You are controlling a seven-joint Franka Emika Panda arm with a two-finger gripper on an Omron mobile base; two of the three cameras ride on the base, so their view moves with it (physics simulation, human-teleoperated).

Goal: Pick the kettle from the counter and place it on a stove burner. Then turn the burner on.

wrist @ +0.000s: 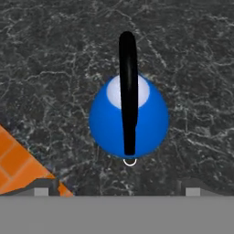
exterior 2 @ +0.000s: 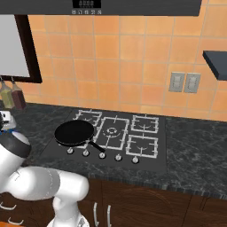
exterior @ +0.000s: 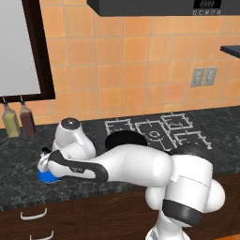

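A glossy white arm (exterior: 136,164) built of rounded, bulbous shells, with dark grey-black bands at the joints and a black stripe along the forearm link. One joint ends in a flat grey metallic cap (exterior: 69,123). In the hand view two small dark finger tips (wrist: 193,188) carry pale square pads

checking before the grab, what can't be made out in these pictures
- Kettle: left base view, mostly hidden behind the arm's wrist.
- Gripper: hand view, all but the finger tips cut off by the bottom band.
- Frying pan: left base view, front part behind the arm.
- Burner knobs: right base view, markings too small.
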